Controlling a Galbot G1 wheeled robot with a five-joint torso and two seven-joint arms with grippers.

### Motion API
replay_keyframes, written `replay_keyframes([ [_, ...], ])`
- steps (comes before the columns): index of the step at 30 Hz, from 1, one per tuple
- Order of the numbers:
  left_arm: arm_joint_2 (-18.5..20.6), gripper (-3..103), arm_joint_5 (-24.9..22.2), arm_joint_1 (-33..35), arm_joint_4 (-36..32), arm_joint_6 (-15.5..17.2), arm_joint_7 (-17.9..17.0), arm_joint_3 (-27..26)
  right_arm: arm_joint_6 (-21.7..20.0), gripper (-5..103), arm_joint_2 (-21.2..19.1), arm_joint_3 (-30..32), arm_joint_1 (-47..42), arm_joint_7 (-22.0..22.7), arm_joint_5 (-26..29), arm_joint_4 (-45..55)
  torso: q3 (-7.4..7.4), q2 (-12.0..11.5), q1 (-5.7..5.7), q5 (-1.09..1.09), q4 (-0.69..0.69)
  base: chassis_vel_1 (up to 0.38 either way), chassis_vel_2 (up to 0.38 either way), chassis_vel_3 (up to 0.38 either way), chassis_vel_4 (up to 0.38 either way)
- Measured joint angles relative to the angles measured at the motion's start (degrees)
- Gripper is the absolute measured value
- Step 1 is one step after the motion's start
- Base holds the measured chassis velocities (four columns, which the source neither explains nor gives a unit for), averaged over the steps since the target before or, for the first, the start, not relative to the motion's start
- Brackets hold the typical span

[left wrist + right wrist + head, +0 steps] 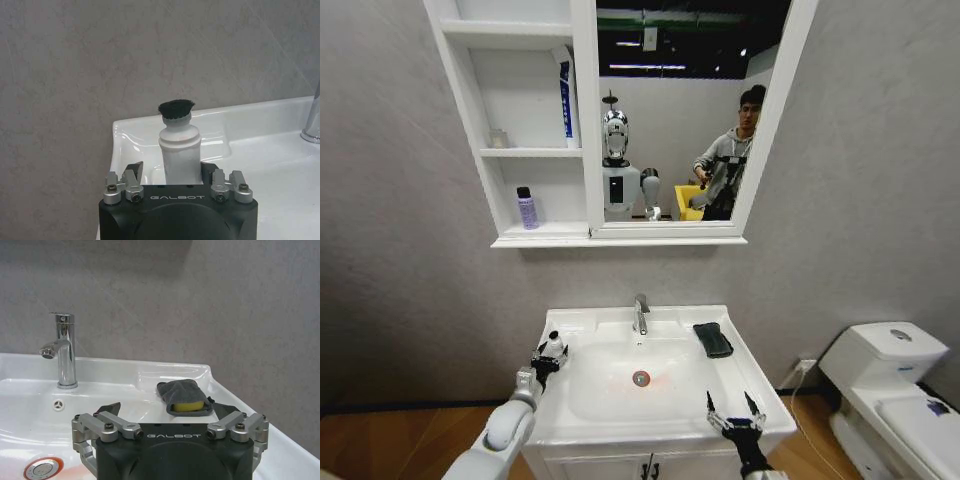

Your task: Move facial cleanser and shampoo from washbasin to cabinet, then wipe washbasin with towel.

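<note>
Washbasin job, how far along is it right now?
Two containers already sit in the cabinet: a blue-and-white tube and a small purple bottle. The left gripper is open around a white black-capped bottle at the washbasin corner. Wiping remains: the towel lies untouched, right gripper open.

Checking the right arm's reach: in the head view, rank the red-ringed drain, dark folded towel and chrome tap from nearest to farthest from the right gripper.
From the right gripper:
1. Dark folded towel, on the basin's right rim.
2. Red-ringed drain, bowl centre; close to the towel's rank.
3. Chrome tap, at the back rim.
</note>
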Motion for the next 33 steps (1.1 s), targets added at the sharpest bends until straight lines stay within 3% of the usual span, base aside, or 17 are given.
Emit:
replay_keyframes([
  [4,0.88,44,-0.79,0.88,-2.31,0.32,0.03,-0.18,-0.08,100,0.10,-0.09,0.39,0.01,0.03,0.00,0.00,0.00,0.00,0.00,0.00,0.000,0.000,0.000,0.000],
  [6,1.04,44,-0.97,1.10,-2.93,0.45,0.05,-0.20,-0.10,100,0.14,-0.15,0.43,0.01,0.03,0.00,0.00,0.00,0.00,0.00,0.00,0.000,0.000,0.000,0.000],
  [10,2.23,32,-2.25,2.37,-7.64,1.23,-0.17,-0.68,-0.13,100,0.26,-0.27,0.41,0.02,0.00,0.12,0.00,0.00,0.00,-0.01,0.00,0.000,0.000,0.000,0.000],
  [15,5.13,32,-3.98,4.00,-14.94,3.26,-1.95,-1.72,-0.14,100,0.25,-0.23,0.33,0.03,-0.02,0.26,0.00,0.00,0.00,0.00,0.00,0.000,0.000,0.000,0.000],
  [20,10.79,32,-10.42,4.12,-23.45,7.69,-6.08,-3.38,-0.14,100,0.27,-0.27,0.23,0.05,-0.12,0.48,0.00,0.00,0.00,0.00,0.02,0.000,0.000,0.000,0.000],
  [21,14.44,32,-16.66,2.49,-27.18,11.04,-9.25,-3.91,-0.19,100,0.26,-0.41,0.23,0.04,-0.20,0.57,0.00,0.00,0.00,-0.01,0.00,0.000,0.000,0.000,0.000],
  [22,14.44,32,-16.66,2.49,-27.18,11.04,-9.25,-3.91,-0.19,100,0.26,-0.41,0.23,0.04,-0.20,0.57,0.00,0.00,0.00,-0.01,0.00,0.000,0.000,0.000,0.000],
  [24,23.28,32,-31.94,-2.64,-34.42,18.49,-14.26,-4.14,-0.36,100,0.24,-0.63,0.45,0.04,-0.34,0.79,0.00,0.00,0.00,0.00,-0.01,0.000,0.000,0.000,0.000],
  [25,23.28,32,-31.94,-2.64,-34.42,18.49,-14.26,-4.14,-0.36,100,0.24,-0.63,0.45,0.04,-0.34,0.79,0.00,0.00,0.00,0.00,-0.01,0.000,0.000,0.000,0.000],
  [26,27.50,32,-38.81,-5.78,-36.72,21.42,-15.86,-4.35,-0.50,100,0.23,-0.69,0.57,0.02,-0.35,0.88,0.00,0.00,0.00,-0.02,-0.01,0.000,0.000,0.000,0.000],
  [28,33.34,32,-48.13,-11.19,-38.83,24.97,-17.18,-5.50,-0.66,100,0.18,-0.93,0.87,0.00,-0.35,0.88,0.00,0.00,0.00,0.01,-0.01,0.000,0.000,0.000,0.000],
  [29,33.34,32,-48.13,-11.19,-38.83,24.97,-17.18,-5.50,-0.66,100,0.18,-0.93,0.87,0.00,-0.35,0.88,0.00,0.00,0.00,0.01,-0.01,0.000,0.000,0.000,0.000],
  [31,37.93,32,-56.72,-18.15,-39.19,27.60,-18.47,-5.11,-0.70,100,0.15,-1.21,1.16,-0.05,-0.36,0.66,0.00,0.00,0.00,0.00,0.01,0.000,0.000,0.000,0.000],
  [33,39.01,32,-59.13,-20.85,-38.91,28.32,-18.47,-4.63,-0.71,100,0.14,-1.30,1.23,-0.08,-0.36,0.56,0.00,0.00,0.00,0.00,0.01,0.000,0.000,0.000,0.000],
])
